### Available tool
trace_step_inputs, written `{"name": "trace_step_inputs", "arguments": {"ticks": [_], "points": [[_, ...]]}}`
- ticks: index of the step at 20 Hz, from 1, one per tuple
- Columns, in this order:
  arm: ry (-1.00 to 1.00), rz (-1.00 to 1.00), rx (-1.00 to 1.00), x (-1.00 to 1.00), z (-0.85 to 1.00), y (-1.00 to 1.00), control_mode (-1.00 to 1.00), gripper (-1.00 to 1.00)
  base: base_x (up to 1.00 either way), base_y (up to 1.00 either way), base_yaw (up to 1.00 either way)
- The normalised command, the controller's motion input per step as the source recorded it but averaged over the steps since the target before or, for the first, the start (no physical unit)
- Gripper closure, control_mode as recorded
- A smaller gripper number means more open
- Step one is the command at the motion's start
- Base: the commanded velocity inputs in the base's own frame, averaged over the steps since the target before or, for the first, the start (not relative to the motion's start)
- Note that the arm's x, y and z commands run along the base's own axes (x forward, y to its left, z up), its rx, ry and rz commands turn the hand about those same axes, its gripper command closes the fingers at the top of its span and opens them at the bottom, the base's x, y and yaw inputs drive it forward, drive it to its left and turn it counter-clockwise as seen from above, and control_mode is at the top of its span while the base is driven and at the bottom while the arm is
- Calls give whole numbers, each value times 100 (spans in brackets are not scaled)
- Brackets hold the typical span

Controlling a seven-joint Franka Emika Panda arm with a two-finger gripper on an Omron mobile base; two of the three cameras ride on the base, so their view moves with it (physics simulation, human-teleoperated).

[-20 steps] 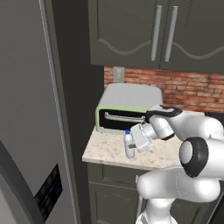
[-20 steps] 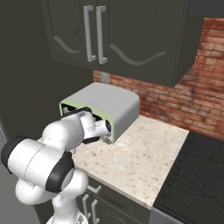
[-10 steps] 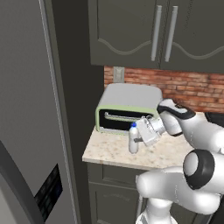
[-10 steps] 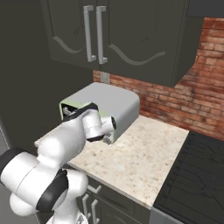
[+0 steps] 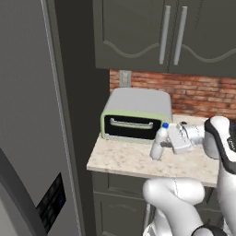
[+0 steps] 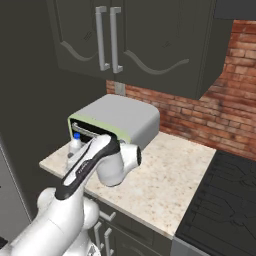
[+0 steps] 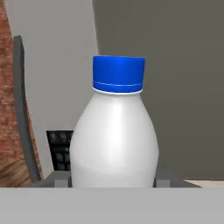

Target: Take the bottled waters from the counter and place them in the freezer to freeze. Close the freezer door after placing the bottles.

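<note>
Bottle in the grip: the small white plastic bottle with the blue cap (image 5: 158,144) sits pinched between the fingers of the white arm's hand (image 5: 167,144), leaning a little with its cap tipped right toward the wrist, and its base looks to be just clear of the beige speckled bench (image 5: 133,159). In the hand view the bottle (image 7: 114,131) stands tall and centred, the two dark finger tips hugging its lower body. Just behind it is the green-trimmed silver toaster oven (image 5: 136,115); the tall grey freezer (image 5: 27,115) rises at far left, its black panel (image 5: 50,203) low down.

For the carry, I'd say: keep the pinch firm but low on the body, lift before swinging, and steer away from the oven's front handle. The slight tilt is worth watching, since a smooth round bottle could slip or rotate in the fingers on a fast swing.
</note>
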Motion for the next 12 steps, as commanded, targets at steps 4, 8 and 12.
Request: {"name": "trace_step_inputs", "arguments": {"ticks": [4,8,12], "points": [[-1,-15,3,-99,77,-26,-100,100,0,0,0],[0,-10,-28,-44,46,-8,-100,100,0,0,0],[0,-1,-34,-11,56,-11,-100,100,0,0,0]]}}
